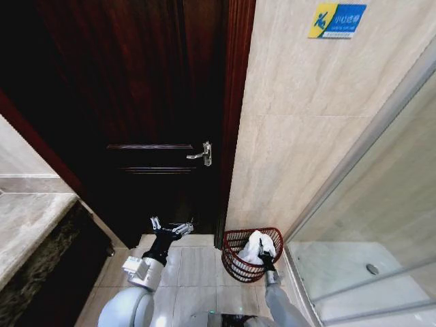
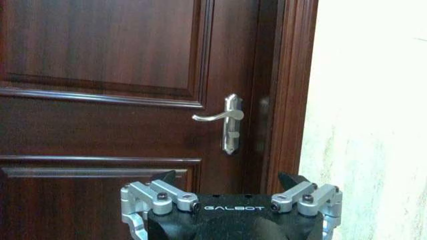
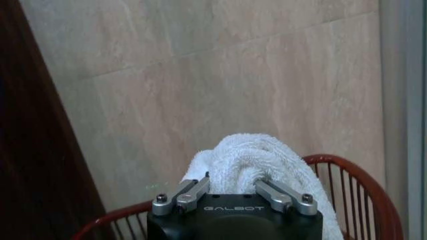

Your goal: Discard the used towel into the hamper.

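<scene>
1. Tight corner of a tiled bathroom, hemmed in by a dark wooden door (image 1: pixel 136 102) ahead, a beige tiled wall (image 1: pixel 306 136) to the right of it, and a glass shower screen (image 1: pixel 381 204) farther right.
2. Narrow strip of open floor tiles (image 1: pixel 191 266) between a stone counter (image 1: pixel 27 225) on the left and the shower edge.
3. Hamper (image 1: pixel 237 262), red-brown with thin open bars, standing on the floor at the foot of the tiled wall, just beside the door frame.
4. White towel (image 1: pixel 255 246) bunched up inside the hamper, rising above its rim.
5. Right gripper (image 1: pixel 263 251) over the hamper, fingers pinching the towel (image 3: pixel 247 160), rim curving around behind.
6. Left gripper (image 1: pixel 170 228) held above the bare floor, facing the door, fingers spread wide and holding nothing.
7. Silver lever door handle (image 2: pixel 227 120) ahead of the left gripper (image 2: pixel 230 200), well apart from it.
8. Blue and yellow sign (image 1: pixel 336 19) high on the wall.
</scene>
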Available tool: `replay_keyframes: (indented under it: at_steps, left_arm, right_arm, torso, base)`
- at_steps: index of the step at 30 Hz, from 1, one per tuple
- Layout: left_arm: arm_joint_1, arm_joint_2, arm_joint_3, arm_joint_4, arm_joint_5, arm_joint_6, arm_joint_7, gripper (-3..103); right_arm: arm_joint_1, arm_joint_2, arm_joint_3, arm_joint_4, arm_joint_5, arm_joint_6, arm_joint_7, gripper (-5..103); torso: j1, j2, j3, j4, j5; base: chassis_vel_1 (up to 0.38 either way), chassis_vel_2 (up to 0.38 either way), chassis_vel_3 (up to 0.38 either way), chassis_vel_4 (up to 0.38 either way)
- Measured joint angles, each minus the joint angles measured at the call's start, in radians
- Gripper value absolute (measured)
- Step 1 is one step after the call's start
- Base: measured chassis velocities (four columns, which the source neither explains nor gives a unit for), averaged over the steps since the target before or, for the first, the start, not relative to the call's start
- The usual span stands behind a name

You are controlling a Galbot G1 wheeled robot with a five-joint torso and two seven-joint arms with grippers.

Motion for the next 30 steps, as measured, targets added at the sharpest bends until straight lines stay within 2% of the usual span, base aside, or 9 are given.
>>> replay_keyframes:
  at_steps: [3,9,12,16,22,23,25,26,30]
  left_arm:
    - [0.000,0.000,0.000,0.000,0.000,0.000,0.000,100]
    - [0.000,0.000,0.000,0.000,0.000,0.000,0.000,100]
    - [0.000,0.000,0.000,0.000,0.000,0.000,0.000,100]
    - [0.000,0.000,0.000,0.000,0.000,0.000,0.000,100]
    - [0.000,0.000,0.000,0.000,0.000,0.000,0.000,100]
    - [0.000,0.000,0.000,0.000,0.000,0.000,0.000,100]
    - [0.000,0.000,0.000,0.000,0.000,0.000,0.000,100]
    - [0.000,0.000,0.000,0.000,0.000,0.000,0.000,100]
    - [0.000,0.000,0.000,0.000,0.000,0.000,0.000,100]
  right_arm:
    - [-0.010,0.010,-0.001,0.004,-0.062,0.000,0.047,12]
    - [-0.010,0.005,-0.004,0.012,-0.140,-0.011,0.078,12]
    - [-0.007,-0.002,-0.004,0.021,-0.206,-0.064,0.090,12]
    - [-0.018,0.004,-0.012,0.058,-0.222,-0.132,0.067,12]
    - [0.003,0.025,-0.016,0.060,-0.249,-0.188,0.019,12]
    - [0.006,0.028,-0.020,0.065,-0.247,-0.206,0.014,12]
    - [-0.001,0.036,-0.045,0.122,-0.232,-0.327,0.017,12]
    - [-0.001,0.036,-0.045,0.122,-0.232,-0.327,0.017,12]
    - [0.009,0.021,-0.111,0.164,-0.156,-0.494,0.029,12]
  torso:
    - [0.000,0.000,0.000,0.0000,0.0001]
    - [0.000,0.000,0.000,0.0000,0.0000]
    - [0.000,0.000,0.000,0.0000,-0.0001]
    - [0.000,0.000,0.000,-0.0002,-0.0003]
    - [0.000,0.000,0.000,0.0000,-0.0001]
    - [0.000,0.000,0.000,0.0000,-0.0001]
    - [0.000,0.000,0.000,0.0001,0.0001]
    - [0.000,0.000,0.000,0.0001,0.0001]
    - [0.000,0.000,0.000,-0.0001,0.0001]
  base:
    - [0.000,0.000,0.000,0.000]
    - [0.000,0.000,0.000,0.000]
    - [0.000,0.000,0.000,0.000]
    - [0.000,0.000,0.000,0.000]
    - [0.000,0.000,0.000,0.000]
    - [0.000,0.000,0.000,0.000]
    - [0.000,0.000,0.000,0.000]
    - [0.000,0.000,0.000,0.000]
    - [0.000,0.000,0.000,0.000]
